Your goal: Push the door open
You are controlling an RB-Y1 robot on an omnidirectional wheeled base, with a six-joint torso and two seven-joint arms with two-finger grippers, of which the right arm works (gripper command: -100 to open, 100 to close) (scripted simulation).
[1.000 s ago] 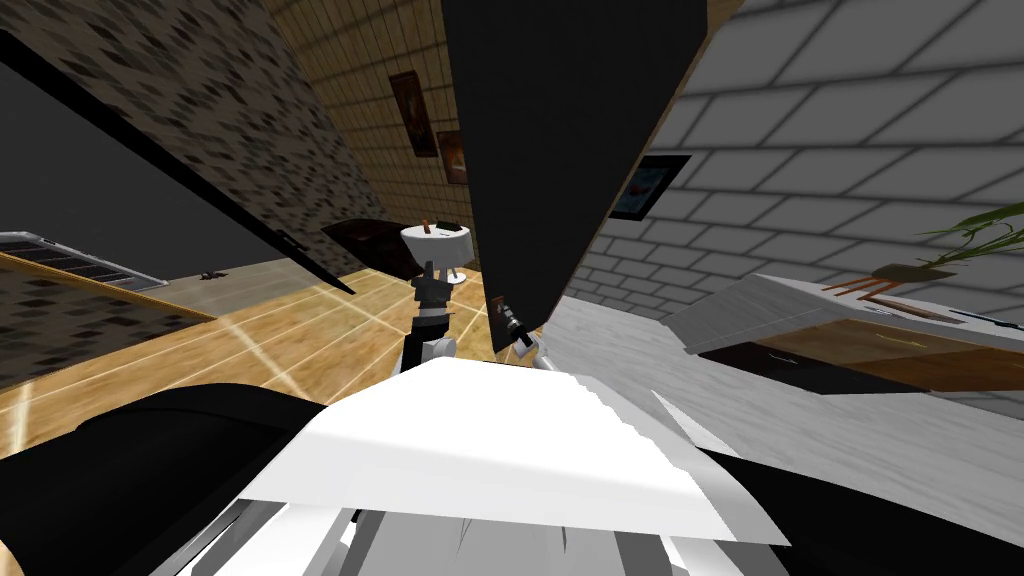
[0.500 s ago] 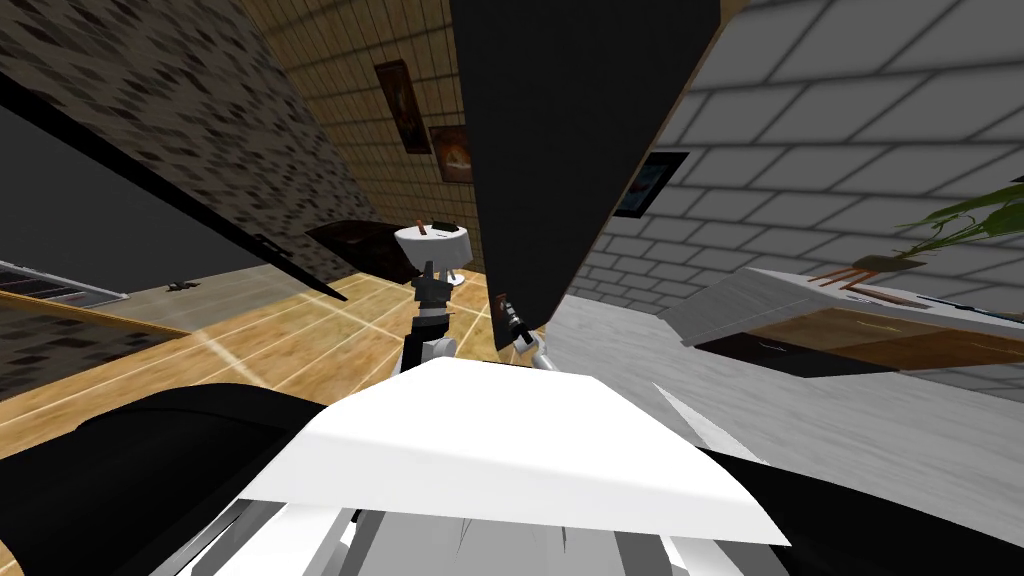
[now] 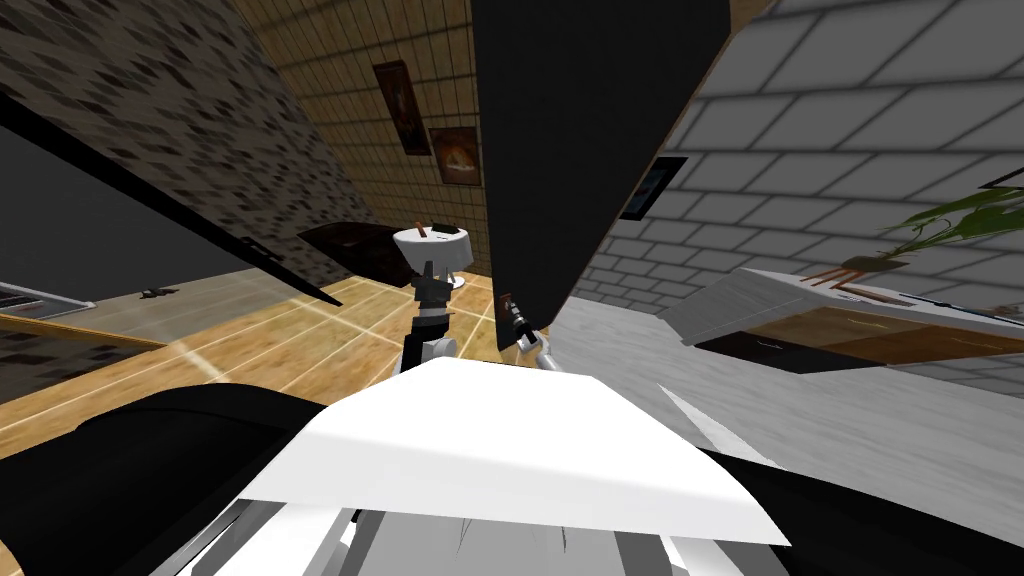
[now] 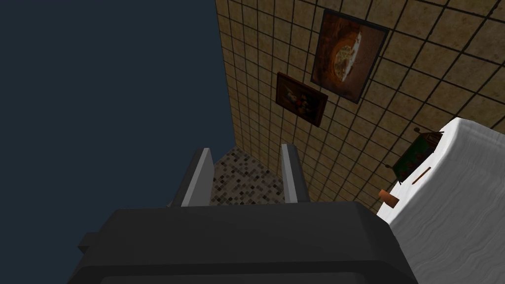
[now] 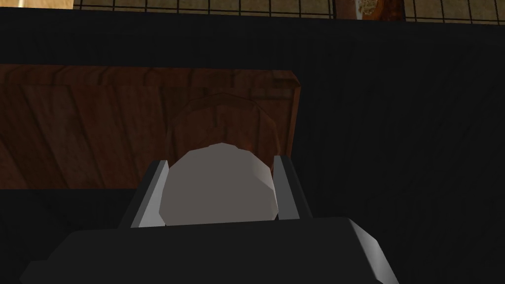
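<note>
Where the right gripper (image 5: 219, 160) sits: on the pale round knob (image 5: 219, 190), one finger pressed to each side of it.
Knob: stands out from a brown wooden plate (image 5: 98, 123) on the dark door (image 3: 580, 130), its axis pointing straight back along the gripper.
Door: in the head view, a tall dark panel rising just ahead of the robot, with yellow-tan tiled floor (image 3: 300, 340) to its left and grey floor (image 3: 800, 420) to its right. It looks partly swung already.
Key relation: the door face lies directly ahead of the right gripper, joined to it through the knob. The push should therefore run along the fingers and into the panel.
Nearer arm: the right, already at the door low on the panel's near edge.
Left gripper (image 4: 245, 148): fingers a narrow way apart with nothing between them, held to the left of the door and touching nothing.
Risk: the knob is round and smooth, so a push off its axis could probably slide the fingers off.
</note>
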